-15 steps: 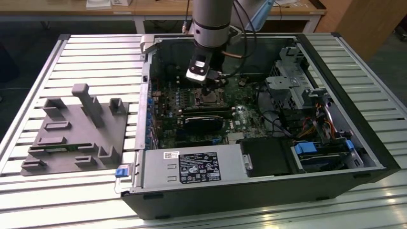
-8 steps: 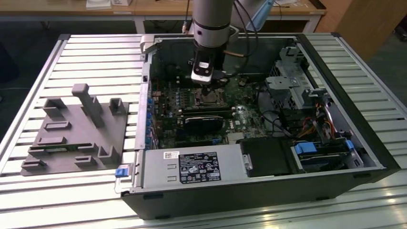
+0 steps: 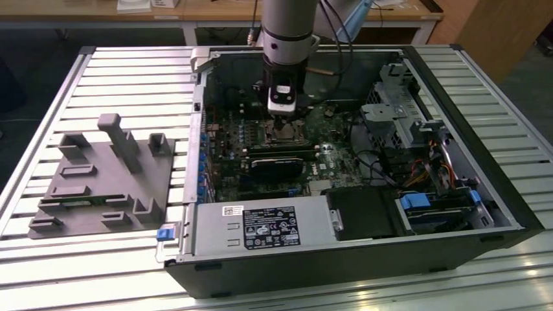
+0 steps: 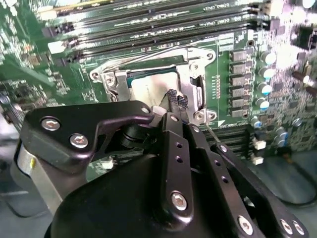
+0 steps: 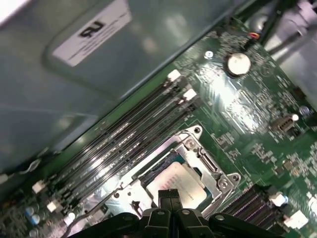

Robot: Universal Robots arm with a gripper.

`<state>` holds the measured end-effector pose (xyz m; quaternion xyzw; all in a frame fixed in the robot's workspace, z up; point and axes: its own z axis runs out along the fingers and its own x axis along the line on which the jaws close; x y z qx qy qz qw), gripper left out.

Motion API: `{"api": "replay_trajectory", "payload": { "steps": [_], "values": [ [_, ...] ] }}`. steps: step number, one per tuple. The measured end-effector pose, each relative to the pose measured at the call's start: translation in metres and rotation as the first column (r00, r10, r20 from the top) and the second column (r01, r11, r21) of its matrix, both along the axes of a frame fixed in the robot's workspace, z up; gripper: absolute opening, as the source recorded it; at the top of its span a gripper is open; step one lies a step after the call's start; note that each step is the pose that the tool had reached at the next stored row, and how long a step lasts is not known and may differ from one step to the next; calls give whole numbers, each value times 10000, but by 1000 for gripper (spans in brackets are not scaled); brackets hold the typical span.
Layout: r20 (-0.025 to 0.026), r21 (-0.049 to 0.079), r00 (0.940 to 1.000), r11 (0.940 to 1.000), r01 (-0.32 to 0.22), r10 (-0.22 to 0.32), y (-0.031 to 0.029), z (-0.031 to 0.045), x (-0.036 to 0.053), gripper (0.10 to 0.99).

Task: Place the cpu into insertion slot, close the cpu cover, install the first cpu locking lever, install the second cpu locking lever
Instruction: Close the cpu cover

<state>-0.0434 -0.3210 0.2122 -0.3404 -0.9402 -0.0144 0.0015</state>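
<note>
While the slatted table carries an open computer case, we see the arm reaching down into it over the green circuit board. Its gripper has both fingers pressed together, nothing between them, tips over the insertion slot. Inside that silvery rim sits the cpu, flat, pale top up.

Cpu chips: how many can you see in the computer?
1. The cpu lies in the insertion slot, under the gripper, whose fingers hide part of it.
</note>
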Motion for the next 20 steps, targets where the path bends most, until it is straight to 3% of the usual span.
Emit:
{"api": "replay_trajectory", "payload": {
  "steps": [5, 10, 14, 20],
  "values": [
    [0, 0, 9958, 9958, -914, 914, 0, -3, 0, 106],
    [8, 0, 9833, 9833, -1821, 1821, 0, -9, 0, 106],
    [24, -4, 9676, 9676, -2523, 2523, 0, -15, 0, 106],
    [77, -22, 9342, 9342, -3567, 3568, 0, -26, 0, 106]
  ]
}}
